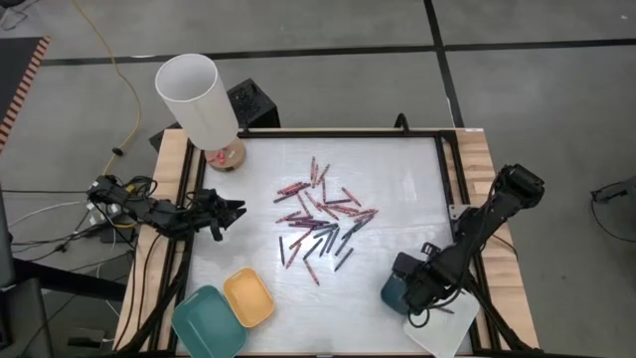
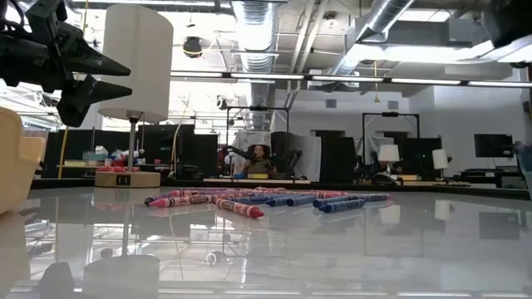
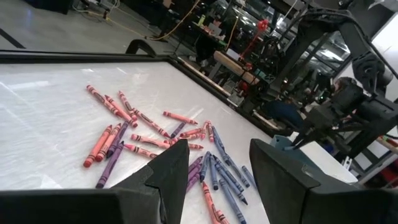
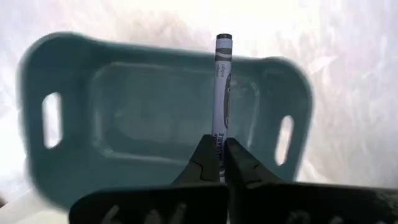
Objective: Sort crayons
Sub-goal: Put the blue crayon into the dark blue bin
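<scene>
High view: a white glossy tabletop (image 1: 397, 179) in a dark frame, with a loose pile of short thin wax crayons (image 1: 320, 214) — red, pink, purple and dark blue — lying near its middle. A tall white cylindrical lamp shade on a small wooden base (image 1: 199, 99) stands at the far left corner. Near the front edge on the left sit a yellow plastic tray (image 1: 248, 297) and, touching it, a teal plastic tray (image 1: 208, 323).

Left gripper (image 1: 238, 212): hovers over the table's left side, short of the pile, fingers parted and holding nothing; its wrist view shows the pile through the gap.

Right gripper (image 4: 220, 163): at the front right, over a dark-blue plastic tray with handle slots (image 4: 161, 118) that rests beside a white tray (image 1: 447, 328). Its fingers are pinched tight on one dark crayon with a pale label (image 4: 222, 87), which sticks out over the tray's hollow.
</scene>
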Controlling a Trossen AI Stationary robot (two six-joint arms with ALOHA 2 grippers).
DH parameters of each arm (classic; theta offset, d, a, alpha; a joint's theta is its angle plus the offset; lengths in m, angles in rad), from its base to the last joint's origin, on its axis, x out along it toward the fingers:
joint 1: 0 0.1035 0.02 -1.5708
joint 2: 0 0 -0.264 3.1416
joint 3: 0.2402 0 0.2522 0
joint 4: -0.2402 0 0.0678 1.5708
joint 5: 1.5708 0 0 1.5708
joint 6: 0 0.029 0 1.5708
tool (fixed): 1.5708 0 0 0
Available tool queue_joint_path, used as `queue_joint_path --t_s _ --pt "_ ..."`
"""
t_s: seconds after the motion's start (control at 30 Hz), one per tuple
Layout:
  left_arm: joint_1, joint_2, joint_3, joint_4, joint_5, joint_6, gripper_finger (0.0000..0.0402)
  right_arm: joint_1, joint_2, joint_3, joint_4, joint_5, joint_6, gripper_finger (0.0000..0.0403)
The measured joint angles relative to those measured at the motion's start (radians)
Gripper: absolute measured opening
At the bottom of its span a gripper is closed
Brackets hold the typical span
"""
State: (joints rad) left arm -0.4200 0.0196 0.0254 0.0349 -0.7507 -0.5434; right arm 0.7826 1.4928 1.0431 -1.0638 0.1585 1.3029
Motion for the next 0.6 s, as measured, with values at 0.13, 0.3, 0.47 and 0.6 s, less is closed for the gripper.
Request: queue_joint_path --t_s 0.13,0.3,0.47,0.6 --pt "0.0 0.0 0.0 0.0 -0.003 0.0 0.016 0.005 0.0 -0.025 0.028 -0.003 0.017 0.0002" --pt "0.0 0.0 0.0 0.0 0.002 0.0 0.016 0.042 0.0 -0.034 0.061 0.024 -0.039 0.0002" --pt "0.0 0.0 0.0 0.0 0.002 0.0 0.016 0.085 0.0 -0.033 0.083 0.034 -0.222 0.0002" --pt "0.0 0.0 0.0 0.0 0.0 0.0 0.016 0.116 0.0 -0.033 0.084 0.0 -0.448 0.0002"
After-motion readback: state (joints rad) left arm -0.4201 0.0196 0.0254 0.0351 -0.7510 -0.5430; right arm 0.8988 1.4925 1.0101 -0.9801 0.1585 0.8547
